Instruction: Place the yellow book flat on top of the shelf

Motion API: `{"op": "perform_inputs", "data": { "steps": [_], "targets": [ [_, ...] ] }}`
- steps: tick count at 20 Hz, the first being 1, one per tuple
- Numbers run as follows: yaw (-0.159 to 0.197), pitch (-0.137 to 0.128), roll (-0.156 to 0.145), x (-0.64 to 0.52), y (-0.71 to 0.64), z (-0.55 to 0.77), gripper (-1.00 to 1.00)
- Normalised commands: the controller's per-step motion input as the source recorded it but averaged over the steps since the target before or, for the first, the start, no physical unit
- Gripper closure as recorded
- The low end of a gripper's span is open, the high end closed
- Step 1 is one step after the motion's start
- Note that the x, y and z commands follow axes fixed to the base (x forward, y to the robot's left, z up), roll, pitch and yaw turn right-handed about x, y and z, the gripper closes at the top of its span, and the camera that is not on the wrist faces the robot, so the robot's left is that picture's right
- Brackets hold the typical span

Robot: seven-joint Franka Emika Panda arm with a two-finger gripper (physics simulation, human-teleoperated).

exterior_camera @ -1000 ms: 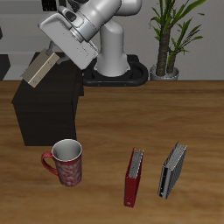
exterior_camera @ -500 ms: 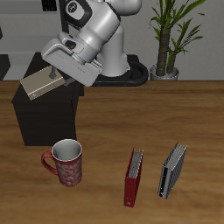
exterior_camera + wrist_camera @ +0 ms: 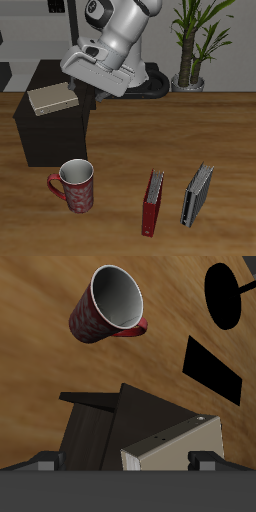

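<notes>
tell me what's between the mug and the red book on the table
Nothing: in the exterior view only bare wooden table lies between the mug and the red book.

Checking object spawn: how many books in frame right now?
3. The yellow book lies flat on the shelf. The red book and the grey-and-black book stand side by side near the table's front edge. None looks hidden.

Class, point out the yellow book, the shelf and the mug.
yellow book [image 3: 52, 98], exterior view, cover face.
shelf [image 3: 55, 135], exterior view, front wall.
mug [image 3: 78, 187], exterior view, patterned side wall.
</notes>
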Motion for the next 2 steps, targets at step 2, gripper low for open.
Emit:
{"op": "perform_inputs", "data": {
  "steps": [2],
  "targets": [
    [0.01,-0.04,0.119,-0.08,0.33,0.17,-1.0]
  ]
}}
